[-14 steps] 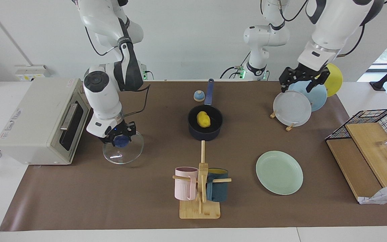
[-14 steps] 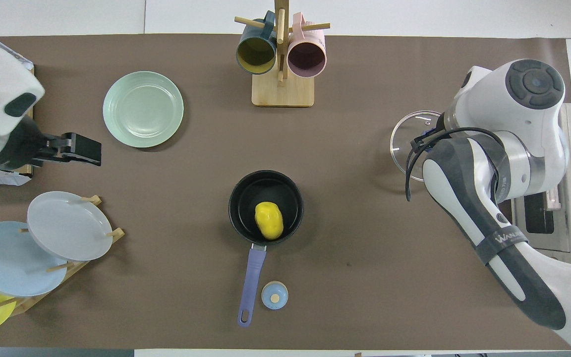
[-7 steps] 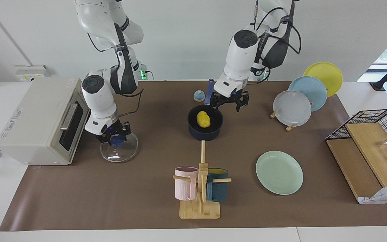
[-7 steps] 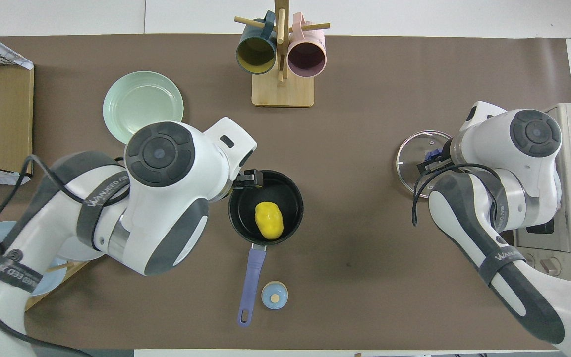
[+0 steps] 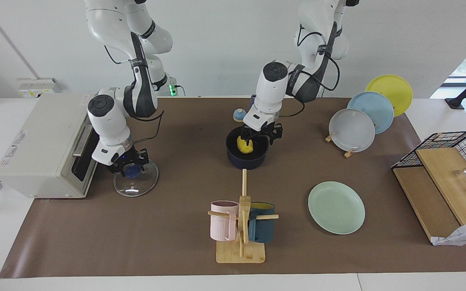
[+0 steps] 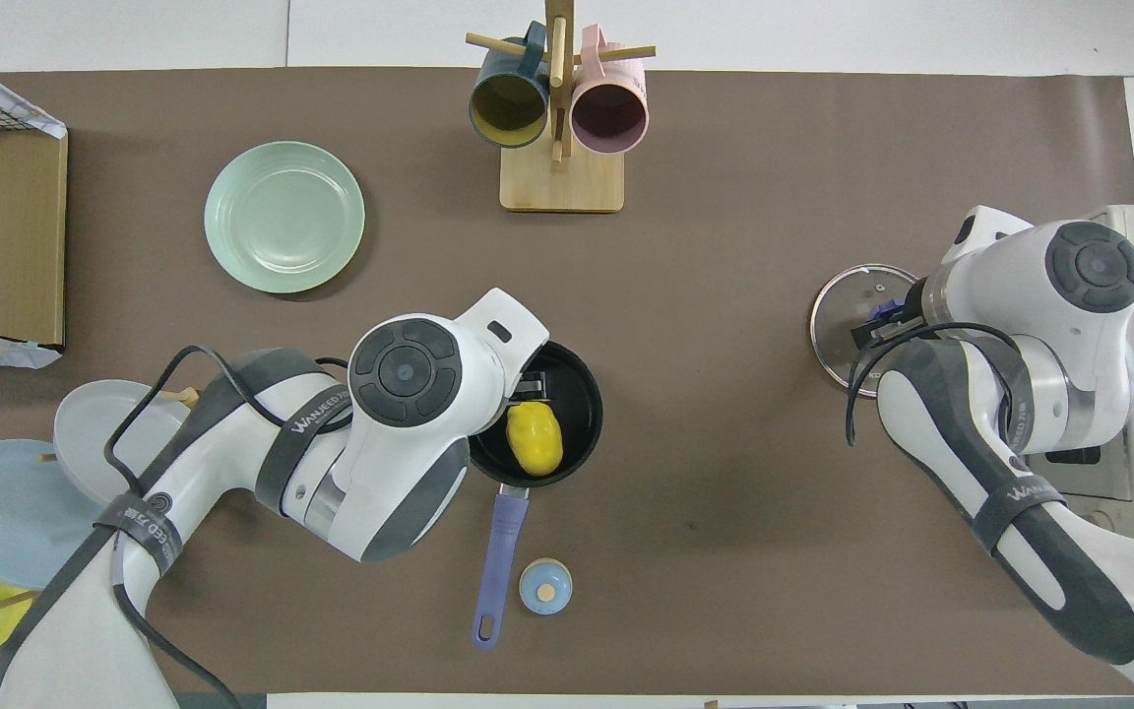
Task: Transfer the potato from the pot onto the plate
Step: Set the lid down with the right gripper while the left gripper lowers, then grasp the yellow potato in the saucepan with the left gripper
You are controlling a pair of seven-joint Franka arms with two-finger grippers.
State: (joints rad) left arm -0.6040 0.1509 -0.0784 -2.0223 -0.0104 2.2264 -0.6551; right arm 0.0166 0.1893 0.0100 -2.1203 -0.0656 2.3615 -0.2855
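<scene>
The yellow potato (image 5: 244,146) lies in the dark navy pot (image 5: 253,161) at the table's middle; it also shows in the overhead view (image 6: 535,439), with the pot's blue handle (image 6: 498,551) pointing toward the robots. My left gripper (image 5: 260,136) is open, low over the pot, just above the potato; I cannot tell if it touches it. The mint green plate (image 5: 336,207) lies empty, farther from the robots, toward the left arm's end. My right gripper (image 5: 130,166) is opening around the blue knob of a glass lid (image 5: 136,186) beside the toaster oven.
A toaster oven (image 5: 43,145) stands at the right arm's end. A wooden mug rack (image 5: 241,226) holds a pink and a dark blue mug. A rack of grey, blue and yellow plates (image 5: 352,129) and a wire basket (image 5: 443,169) are at the left arm's end. A small blue bell (image 5: 239,115) sits by the pot's handle.
My left arm swung from the plate rack to the pot and lowered its gripper over the potato. My right gripper carried the glass lid toward the toaster oven.
</scene>
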